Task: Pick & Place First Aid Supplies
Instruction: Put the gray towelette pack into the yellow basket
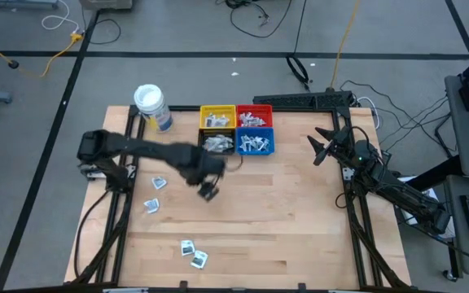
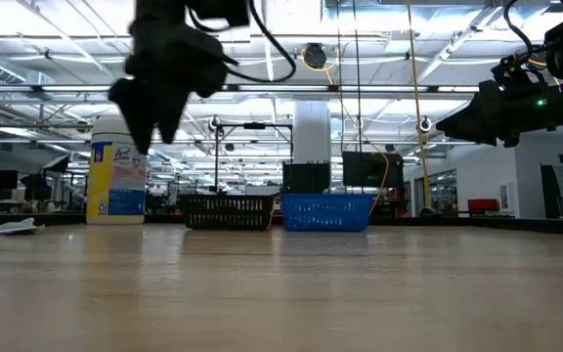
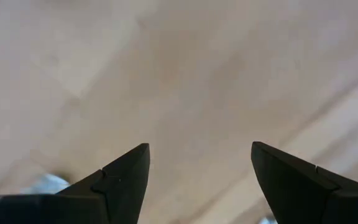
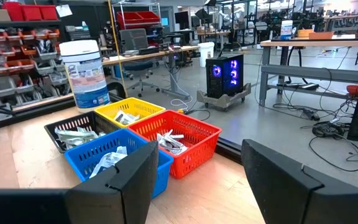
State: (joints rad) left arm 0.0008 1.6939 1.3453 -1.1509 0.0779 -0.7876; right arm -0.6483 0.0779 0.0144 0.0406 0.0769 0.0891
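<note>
Left gripper (image 1: 208, 193) hangs over bare table (image 1: 283, 212) just in front of the black bin (image 1: 217, 144), fingers spread, holding nothing. Loose packets (image 1: 155, 183) lie near it; more fill the bins. Right gripper (image 1: 317, 149) waits at the table's right edge, spread and empty.

A grey floor (image 1: 177, 37) with dark tape lines and loose cables (image 1: 255, 16) surrounds the wooden table (image 1: 300, 212). Beyond it — shelves of red bins (image 4: 17, 12), workbenches (image 4: 316, 53), a lit computer tower (image 4: 224, 74) — under rows of ceiling lights (image 2: 379, 29).
</note>
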